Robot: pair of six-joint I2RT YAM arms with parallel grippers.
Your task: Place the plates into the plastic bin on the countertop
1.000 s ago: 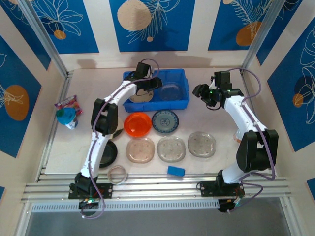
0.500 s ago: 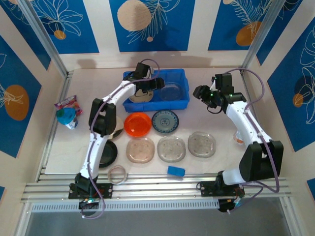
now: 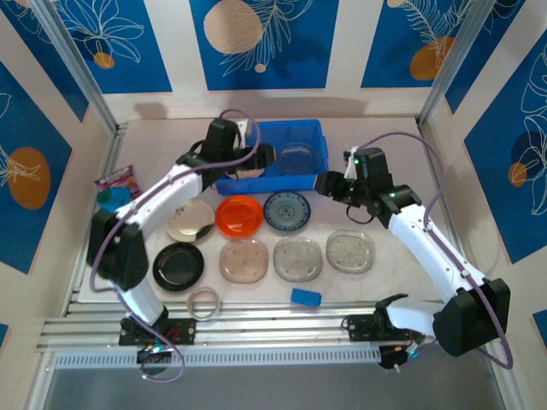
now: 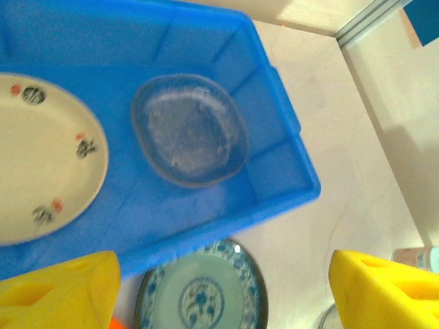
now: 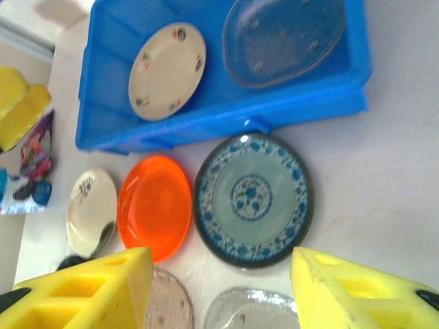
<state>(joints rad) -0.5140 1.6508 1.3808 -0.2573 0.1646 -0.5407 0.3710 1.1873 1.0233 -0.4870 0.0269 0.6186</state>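
The blue plastic bin (image 3: pixel 312 181) stands at the back of the countertop (image 3: pixel 376 290). A beige plate (image 4: pixel 41 161) and a clear plate (image 4: pixel 188 130) lie inside it. My left gripper (image 3: pixel 261 157) hovers open over the bin's front wall (image 4: pixel 274 205), holding nothing. My right gripper (image 3: pixel 330 185) is open and empty just right of the bin, above the blue-white patterned plate (image 5: pixel 252 199). In front of the bin lie a cream plate (image 3: pixel 190 220), an orange plate (image 3: pixel 238 215), a black plate (image 3: pixel 179 266), a smoky one (image 3: pixel 244 259) and two clear ones (image 3: pixel 297 258) (image 3: pixel 350 250).
A thin translucent ring (image 3: pixel 204 301) and a small blue block (image 3: pixel 305 296) lie near the front rail. A snack bag with a teal cup (image 3: pixel 115 195) sits at the left edge. Metal rails (image 3: pixel 94 94) border the counter.
My left gripper opened and drew back toward the bin's front, with the arm swung out to the left. The right gripper moved left and forward toward the patterned plate.
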